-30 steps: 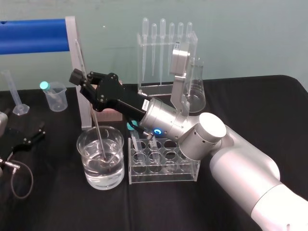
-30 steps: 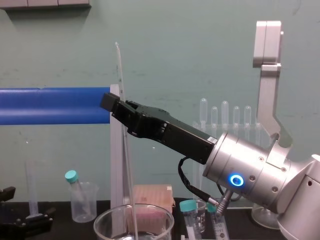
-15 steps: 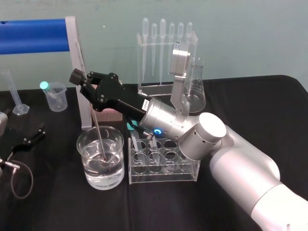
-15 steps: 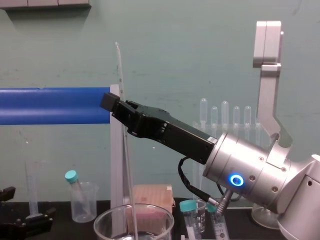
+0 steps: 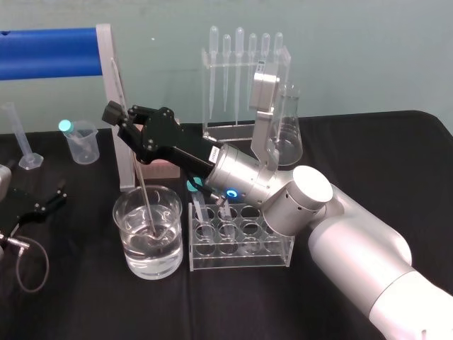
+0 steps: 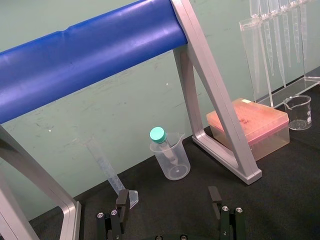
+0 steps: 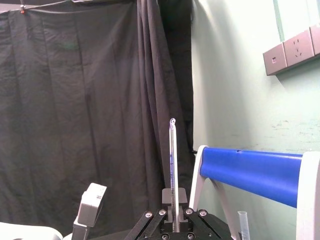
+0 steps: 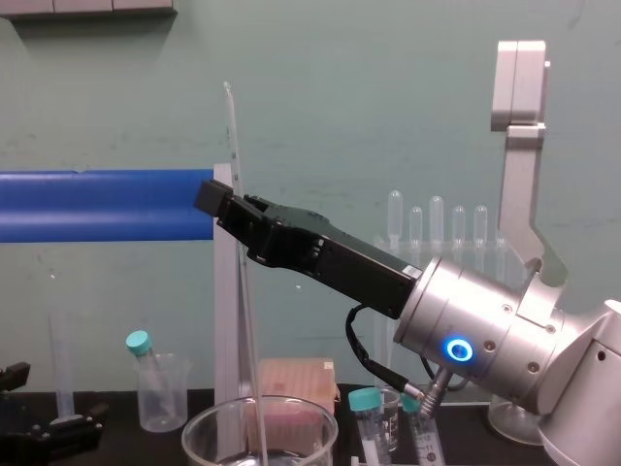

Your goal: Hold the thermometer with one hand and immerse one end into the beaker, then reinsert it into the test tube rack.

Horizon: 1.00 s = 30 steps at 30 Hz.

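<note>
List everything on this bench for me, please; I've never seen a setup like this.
thermometer: one, clear glass, lower end in the beaker's water
beaker: one, clear, front left of the rack
test tube rack: one, clear, right beside the beaker
capped tubes: at least two, teal caps, in the rack and the plastic beaker
pipettes: about six, clear, in a stand at the back
conical flask: one, clear, behind the right arm
plastic beaker: one, cloudy, back left
measuring cylinder: one, clear, far left
box: one, pink, beside the frame's foot
frame: one, grey with blue bar, back left
right gripper: black, shut on the thermometer above the beaker
left gripper: black, open, parked low on the left
</note>
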Each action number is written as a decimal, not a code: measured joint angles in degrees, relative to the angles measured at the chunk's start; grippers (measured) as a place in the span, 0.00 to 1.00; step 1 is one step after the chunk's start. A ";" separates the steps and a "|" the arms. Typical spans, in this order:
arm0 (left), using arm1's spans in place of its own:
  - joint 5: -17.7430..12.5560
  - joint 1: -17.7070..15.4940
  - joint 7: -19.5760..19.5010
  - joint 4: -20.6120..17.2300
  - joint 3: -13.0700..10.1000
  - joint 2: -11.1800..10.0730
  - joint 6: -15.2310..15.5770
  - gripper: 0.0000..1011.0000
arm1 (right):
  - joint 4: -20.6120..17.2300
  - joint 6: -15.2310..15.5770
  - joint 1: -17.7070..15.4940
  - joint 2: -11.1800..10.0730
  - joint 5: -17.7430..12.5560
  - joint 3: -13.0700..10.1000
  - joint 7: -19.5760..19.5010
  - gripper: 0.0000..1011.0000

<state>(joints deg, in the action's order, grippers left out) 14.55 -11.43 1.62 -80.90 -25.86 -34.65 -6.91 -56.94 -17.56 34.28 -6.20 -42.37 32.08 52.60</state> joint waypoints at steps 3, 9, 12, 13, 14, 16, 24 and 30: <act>0.00 0.00 0.00 0.00 0.00 0.00 0.00 1.00 | 0.00 0.00 0.00 0.00 0.00 0.00 0.00 0.05; 0.00 0.00 0.00 0.00 0.00 0.00 0.00 1.00 | 0.00 0.00 0.00 0.00 0.00 0.00 0.00 0.05; 0.00 0.00 0.00 0.00 0.00 0.00 0.00 1.00 | 0.00 0.00 0.00 0.00 0.01 0.00 0.00 0.05; 0.00 0.00 0.00 0.00 0.00 0.00 0.00 1.00 | 0.00 0.00 0.00 0.00 0.00 0.00 0.00 0.05; 0.00 0.00 0.00 0.00 0.00 0.00 0.00 1.00 | 0.00 -0.01 0.00 0.00 0.00 0.00 0.00 0.05; 0.00 0.00 0.00 0.00 0.00 0.00 0.00 1.00 | 0.00 0.00 0.00 0.00 0.00 0.00 0.00 0.05; 0.00 0.00 0.00 0.00 0.00 0.00 0.00 1.00 | 0.00 0.00 0.00 0.00 0.00 0.00 0.00 0.05; 0.00 0.00 0.00 0.00 0.00 0.00 0.00 1.00 | 0.00 0.00 0.00 0.00 0.01 0.00 0.00 0.05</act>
<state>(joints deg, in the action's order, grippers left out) 14.55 -11.43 1.62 -80.90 -25.86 -34.65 -6.91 -56.94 -17.57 34.28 -6.19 -42.36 32.08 52.60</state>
